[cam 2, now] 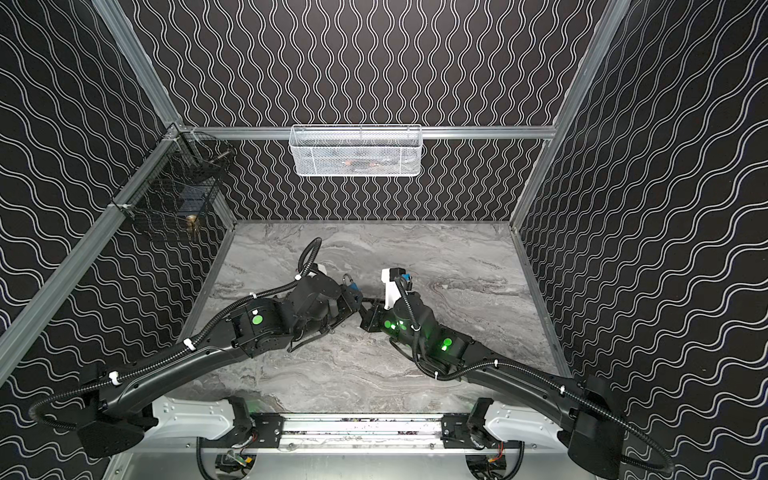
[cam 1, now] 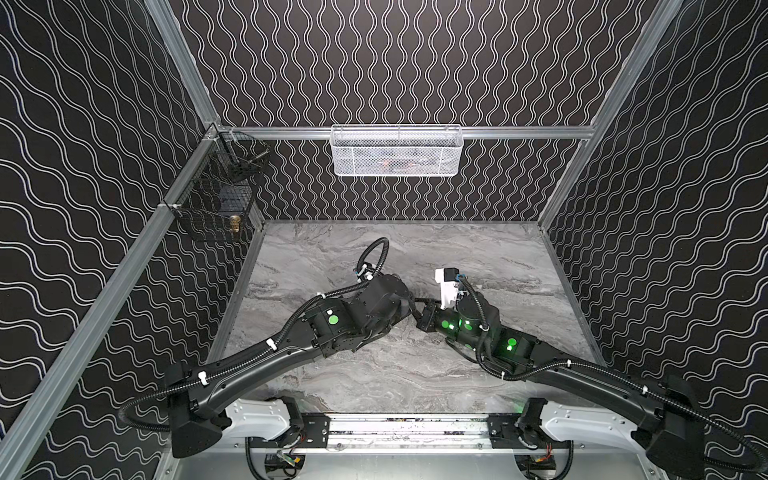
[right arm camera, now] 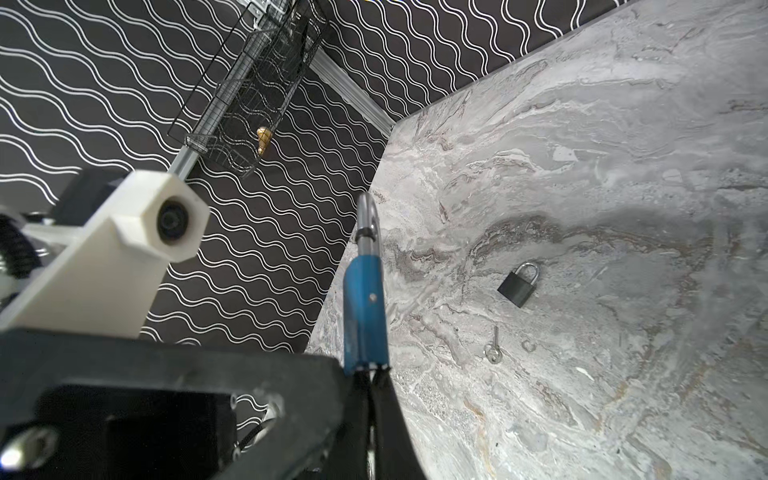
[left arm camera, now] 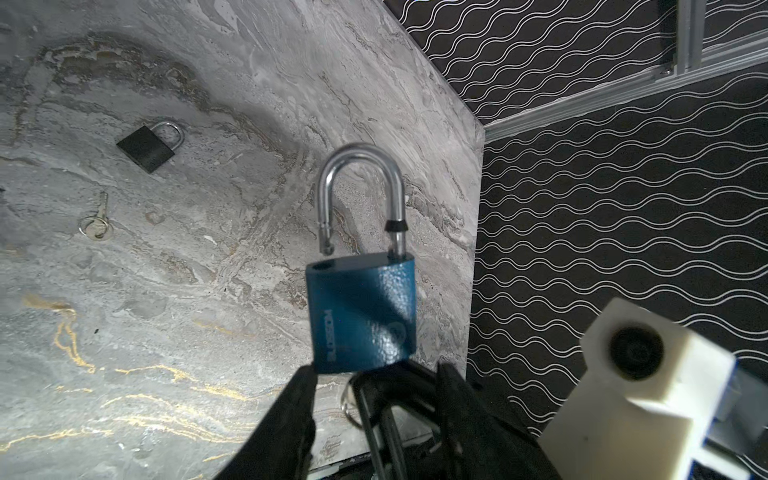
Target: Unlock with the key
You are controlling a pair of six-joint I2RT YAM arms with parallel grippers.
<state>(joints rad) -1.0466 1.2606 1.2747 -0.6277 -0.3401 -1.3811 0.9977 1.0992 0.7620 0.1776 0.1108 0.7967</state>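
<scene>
A white basket (cam 1: pixel 397 151) hangs on the back wall. A black wire basket (cam 1: pixel 208 199) hangs in the left corner, above the marble table (cam 1: pixel 478 249).

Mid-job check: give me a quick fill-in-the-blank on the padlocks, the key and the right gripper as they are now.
1. The blue padlock has its shackle ____, one end clear of the body.
2. The other padlock, lying on the table near a loose key, is ____ in colour.
3. The right gripper, its fingers at the blue padlock's base, is ____.

Missing words: open; black; shut.
</scene>
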